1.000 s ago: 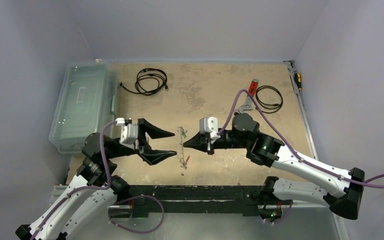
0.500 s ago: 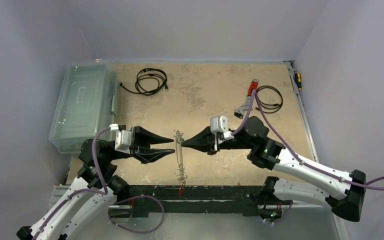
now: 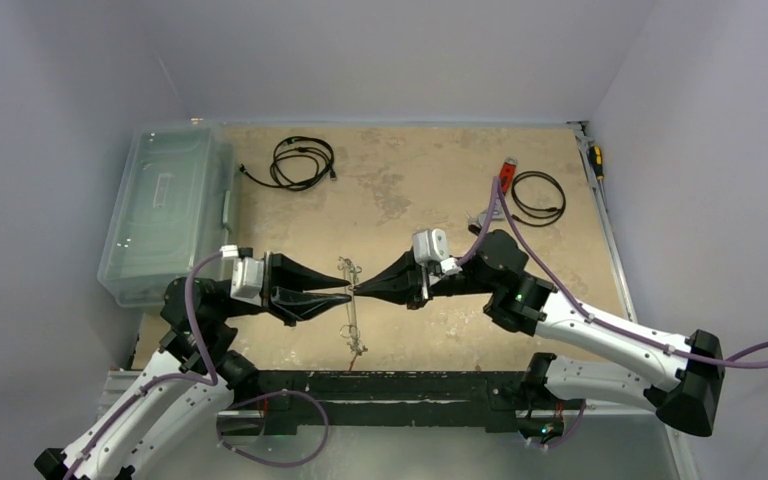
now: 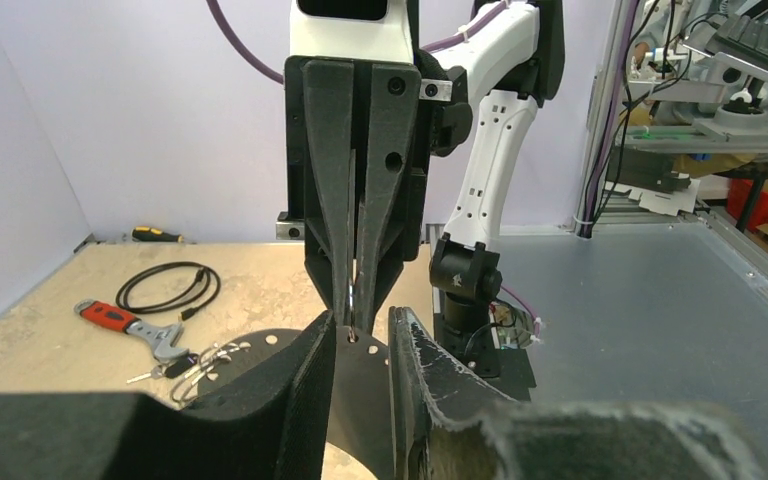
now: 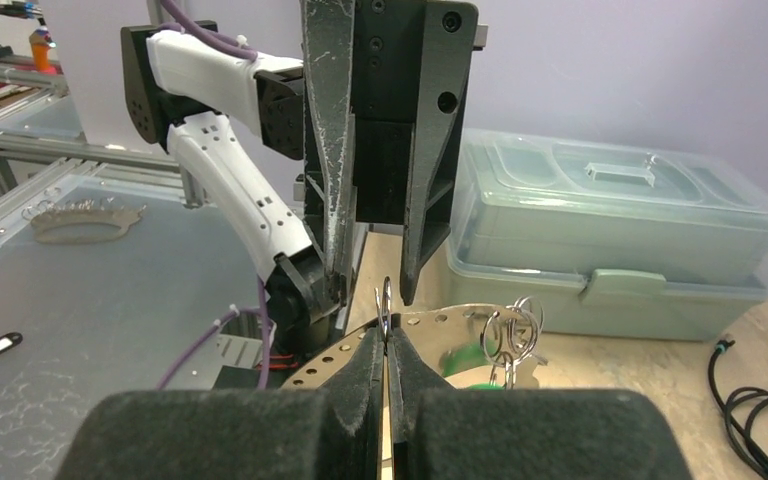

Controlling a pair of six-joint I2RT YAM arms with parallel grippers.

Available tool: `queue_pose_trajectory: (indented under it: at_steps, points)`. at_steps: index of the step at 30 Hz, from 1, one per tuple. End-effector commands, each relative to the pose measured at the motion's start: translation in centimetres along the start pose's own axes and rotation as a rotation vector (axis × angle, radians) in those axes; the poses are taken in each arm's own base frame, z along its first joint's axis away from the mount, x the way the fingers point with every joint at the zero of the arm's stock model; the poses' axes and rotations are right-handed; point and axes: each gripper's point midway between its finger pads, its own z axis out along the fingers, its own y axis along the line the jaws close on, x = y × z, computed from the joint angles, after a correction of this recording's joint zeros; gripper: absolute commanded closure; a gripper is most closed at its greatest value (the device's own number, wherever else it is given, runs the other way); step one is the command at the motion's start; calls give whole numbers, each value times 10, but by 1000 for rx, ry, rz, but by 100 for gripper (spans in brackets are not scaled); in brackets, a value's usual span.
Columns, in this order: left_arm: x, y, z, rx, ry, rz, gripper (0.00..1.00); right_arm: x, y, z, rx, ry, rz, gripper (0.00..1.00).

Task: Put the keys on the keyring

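Observation:
The keyring (image 3: 351,312) is a thin flat metal hoop with holes, edge-on from above, held upright between the two arms. My right gripper (image 3: 357,290) is shut on its rim; in the right wrist view the closed fingertips (image 5: 387,335) pinch the keyring (image 5: 460,318) and a small split ring. The keys hang from it on small rings (image 5: 512,335), one with a green tag (image 5: 465,357); others show in the left wrist view (image 4: 175,365). My left gripper (image 3: 348,292) faces the right one, jaws a little apart (image 4: 360,318), in front of the keyring (image 4: 360,370), with nothing clamped.
A clear plastic box (image 3: 165,210) stands at the left. Black cable coils lie at the back (image 3: 302,160) and right (image 3: 538,195). A red-handled wrench (image 4: 125,322) lies by the right coil, a screwdriver (image 3: 595,160) at the right wall.
The left jaws have narrowed and come up to the keyring. The right gripper has carried the keyring leftward, and the hanging keys swung toward the near edge.

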Motion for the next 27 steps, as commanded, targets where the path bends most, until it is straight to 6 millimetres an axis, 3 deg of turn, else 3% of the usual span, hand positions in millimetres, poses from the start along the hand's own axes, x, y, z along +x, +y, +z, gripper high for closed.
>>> queue_pose_trajectory:
  at_steps: [1, 8, 16, 23, 27]
  points:
    - [-1, -1, 2, 18, -11, -2, 76, -25, 5, 3, -37, -84, -22, 100]
    - [2, 2, 3, 10, -5, -10, 78, -28, 9, 5, -65, -103, -13, 100]
    - [4, 5, 4, -1, -1, -20, 92, -30, 14, 7, -98, -116, 1, 100]
    - [8, 9, 5, -15, 12, -39, 83, -30, 16, 11, -124, -113, 9, 100]
    - [11, 13, 6, -28, 24, -44, 86, -32, 17, 11, -132, -120, 6, 100]
